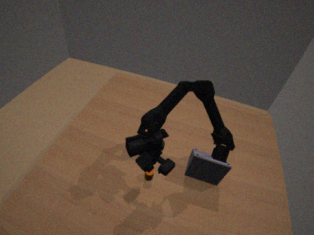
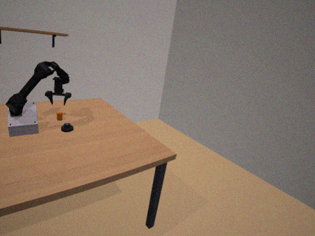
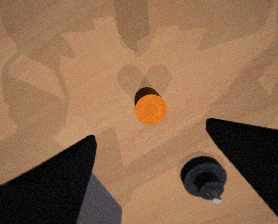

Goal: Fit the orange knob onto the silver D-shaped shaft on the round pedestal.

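Observation:
The orange knob stands upright on the table, its flat top facing up; its underside and hole are hidden. The dark round pedestal stands on the table near the knob, with the small silver shaft sticking up from it. The pedestal is hidden behind the arm in the top view. My gripper is open and empty, pointing down above the knob with clear height between. In the wrist view the knob lies between and a little beyond the fingertips, and the pedestal is near the right finger.
The arm's grey base block sits on the wooden table beside the knob. A wooden shelf hangs on the wall behind the arm. The arm casts shadows around the knob.

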